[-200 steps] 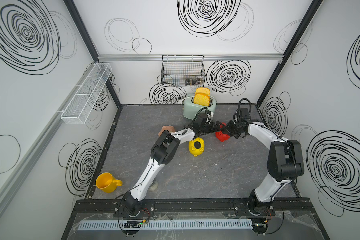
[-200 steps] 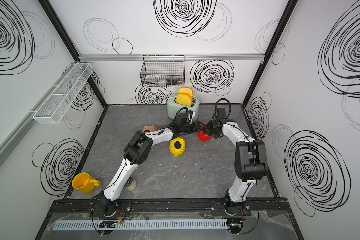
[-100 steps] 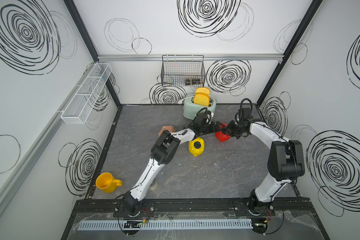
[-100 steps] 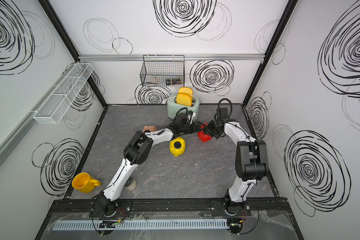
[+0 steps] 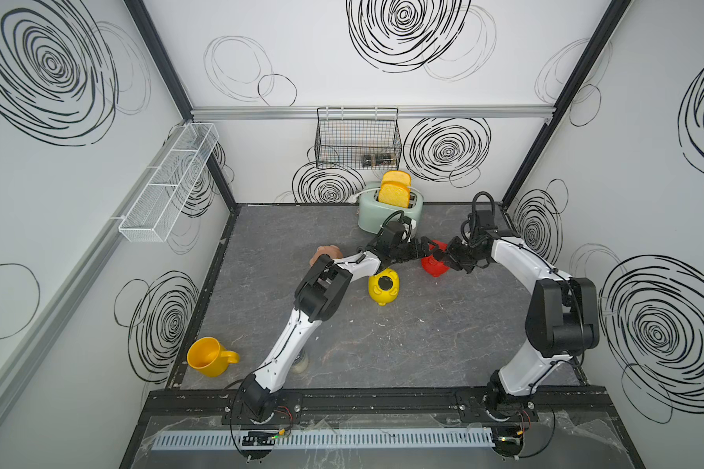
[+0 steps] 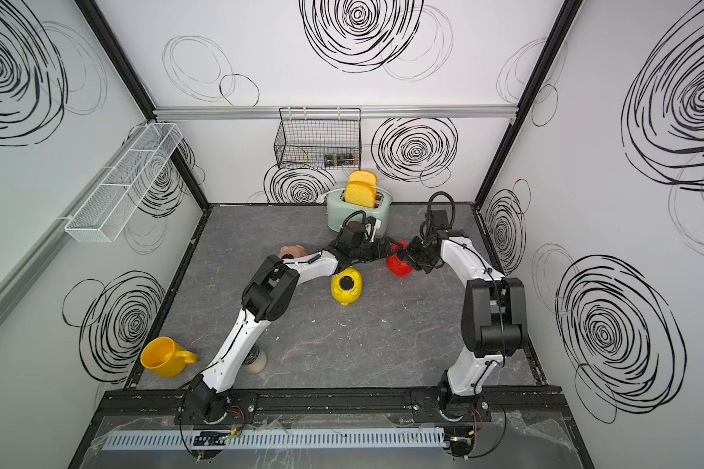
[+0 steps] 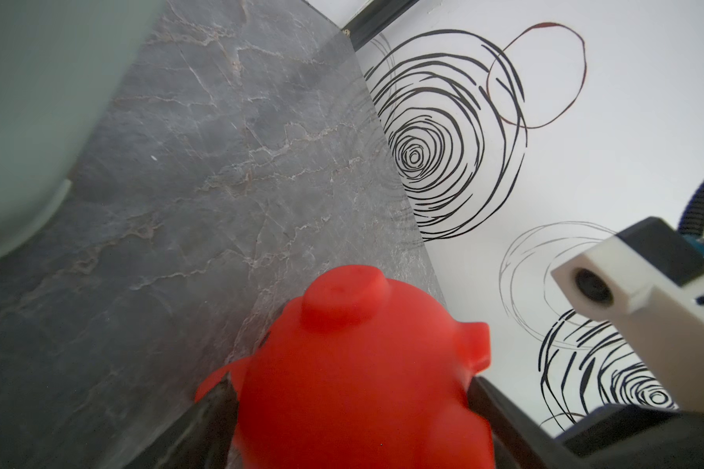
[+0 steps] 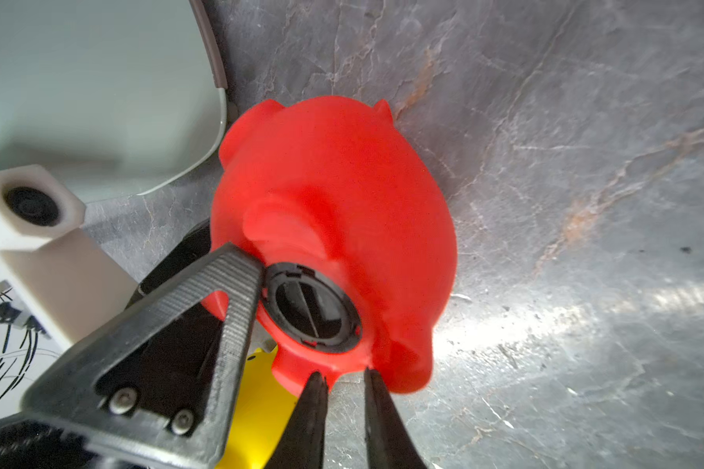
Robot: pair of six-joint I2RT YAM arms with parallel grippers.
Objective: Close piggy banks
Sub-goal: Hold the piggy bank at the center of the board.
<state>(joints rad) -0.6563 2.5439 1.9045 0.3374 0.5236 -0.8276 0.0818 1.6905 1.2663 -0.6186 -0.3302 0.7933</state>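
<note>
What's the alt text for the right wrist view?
Close-up of a red piggy bank with a black plug in its belly hole, held by the left claw. The right claw, tips slightly apart, hovers by its foot, gripping nothing; a mint toaster stands close by.

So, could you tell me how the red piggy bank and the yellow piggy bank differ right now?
The red plastic piggy bank is clasped in the left gripper's jaws; the yellow plastic piggy bank lies free on the grey table. Red's belly faces up, as yellow's does. Both are small rounded pigs with a dark round belly disc.
</note>
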